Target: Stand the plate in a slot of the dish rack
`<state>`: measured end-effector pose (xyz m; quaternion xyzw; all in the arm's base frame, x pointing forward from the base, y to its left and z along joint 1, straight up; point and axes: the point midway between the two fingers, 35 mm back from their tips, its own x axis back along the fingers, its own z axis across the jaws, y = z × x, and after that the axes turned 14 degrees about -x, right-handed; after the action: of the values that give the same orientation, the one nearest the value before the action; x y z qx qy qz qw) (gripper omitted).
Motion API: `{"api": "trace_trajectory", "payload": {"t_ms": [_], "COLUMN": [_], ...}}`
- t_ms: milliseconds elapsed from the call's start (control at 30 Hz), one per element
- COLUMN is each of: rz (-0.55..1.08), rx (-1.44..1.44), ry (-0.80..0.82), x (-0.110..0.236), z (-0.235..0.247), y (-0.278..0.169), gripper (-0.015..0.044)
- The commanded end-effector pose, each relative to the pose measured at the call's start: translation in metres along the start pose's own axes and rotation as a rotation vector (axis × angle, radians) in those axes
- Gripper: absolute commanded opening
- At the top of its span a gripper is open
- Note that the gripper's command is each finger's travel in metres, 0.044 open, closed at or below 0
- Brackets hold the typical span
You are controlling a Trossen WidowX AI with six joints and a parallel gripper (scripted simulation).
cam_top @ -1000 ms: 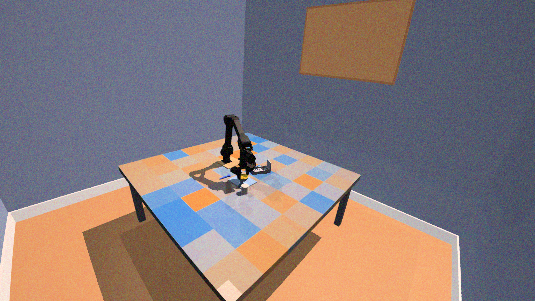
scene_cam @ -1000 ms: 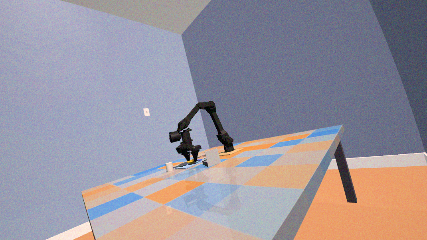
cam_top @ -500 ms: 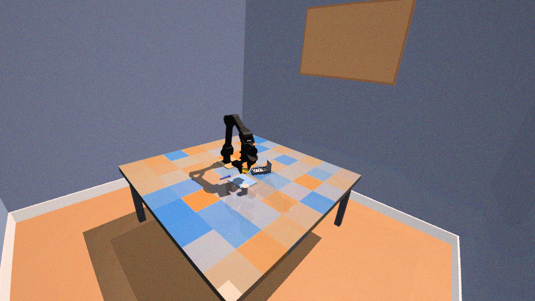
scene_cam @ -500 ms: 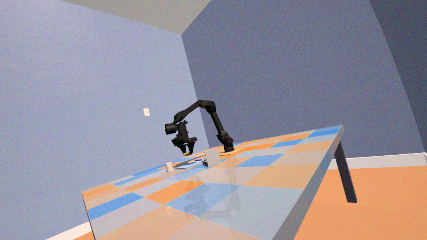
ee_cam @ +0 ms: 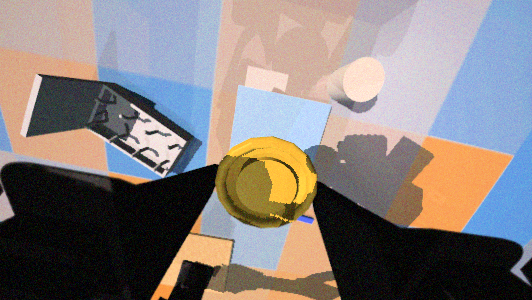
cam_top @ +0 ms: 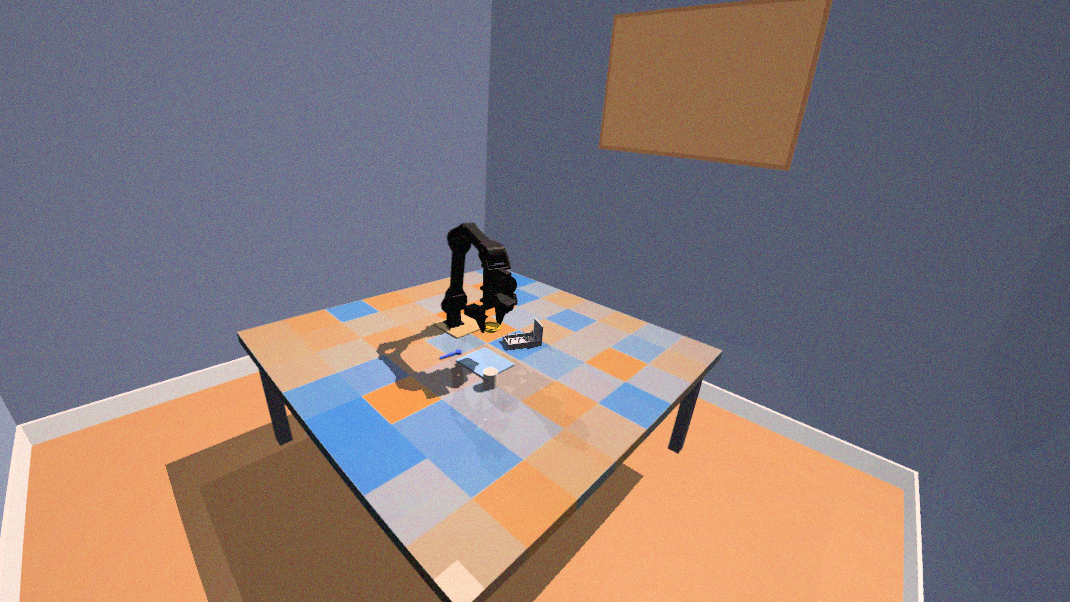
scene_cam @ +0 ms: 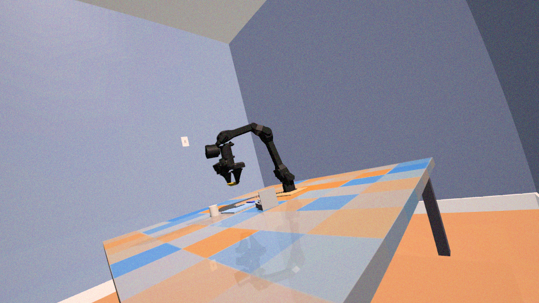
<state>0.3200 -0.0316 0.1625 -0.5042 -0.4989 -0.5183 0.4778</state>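
Observation:
My gripper (ee_cam: 266,178) (cam_top: 491,324) (scene_cam: 231,181) is shut on the yellow plate (ee_cam: 266,181) (cam_top: 490,327) (scene_cam: 230,183) and holds it flat, by its opposite edges, well above the table. The dish rack (ee_cam: 141,134) (cam_top: 522,340) (scene_cam: 267,199) is a small dark frame with wire rails and a grey end panel. It stands on the table, to the upper left in the wrist view and a little to the right of the gripper in the top view. No plate stands in its slots.
A light blue mat (ee_cam: 270,111) (cam_top: 484,361) lies under the gripper. A cream cup (ee_cam: 359,80) (cam_top: 490,375) (scene_cam: 213,210) stands beyond the mat. A blue utensil (cam_top: 449,354) (ee_cam: 305,219) lies by the mat. The arm's base (cam_top: 453,314) (scene_cam: 288,185) stands at the back.

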Motion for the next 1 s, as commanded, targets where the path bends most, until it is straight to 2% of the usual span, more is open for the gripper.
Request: {"api": "trace_trajectory", "payload": {"t_ms": [0, 400, 567, 967], "rz": [0.000, -0.004, -0.004, 0.016], "rx": [-0.001, 0.012, -0.008, -0.403], "ry": [-0.003, -0.001, 0.000, 0.003], "x": [0.013, 0.048, 0.053, 0.053], "z": [0.000, 0.000, 0.005, 0.073], "y": [0.001, 0.001, -0.003, -0.079], "gripper": [0.0000, 0.0000, 0.0000, 0.0000]}}
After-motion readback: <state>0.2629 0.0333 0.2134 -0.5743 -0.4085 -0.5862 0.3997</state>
